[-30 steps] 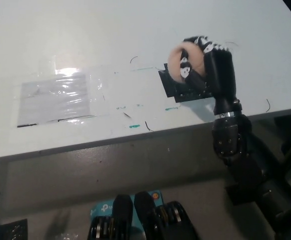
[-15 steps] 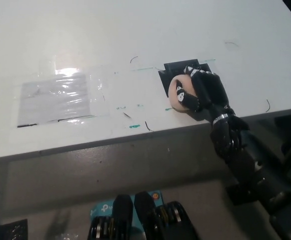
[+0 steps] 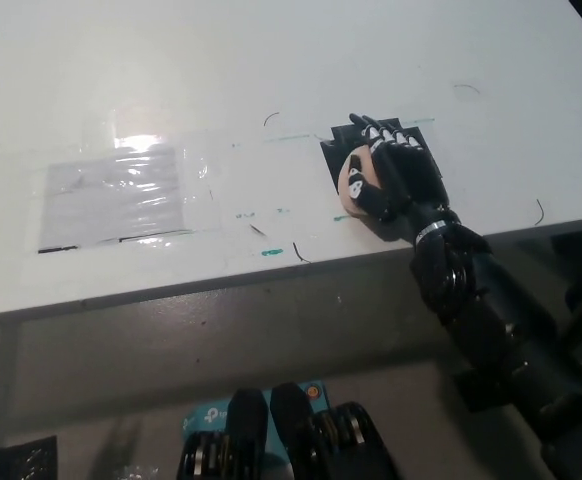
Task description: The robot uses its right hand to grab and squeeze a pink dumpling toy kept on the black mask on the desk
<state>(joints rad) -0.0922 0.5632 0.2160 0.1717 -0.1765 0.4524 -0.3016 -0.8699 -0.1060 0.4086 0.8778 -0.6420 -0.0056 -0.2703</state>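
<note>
The pink dumpling toy (image 3: 351,190) sits on the black mask (image 3: 334,152) near the desk's front right edge. My black right hand (image 3: 396,172) lies over the toy from the right. Its fingers are stretched out flat toward the far edge of the mask, not curled round the toy, and the thumb rests against the toy's near side. Only the left part of the toy shows from under the hand. Most of the mask is covered too. Only the fingertips of my left hand show, at the far left edge of the view.
The white desk (image 3: 271,60) carries a shiny taped plastic patch (image 3: 111,195) at the left and some pen marks (image 3: 271,245) near the middle. Its front edge (image 3: 221,285) runs just below the mask. A teal box (image 3: 206,415) lies on the floor below.
The right hand came down from a raised hold, bringing the toy back onto the mask. Its fingers have since straightened out over the toy.
</note>
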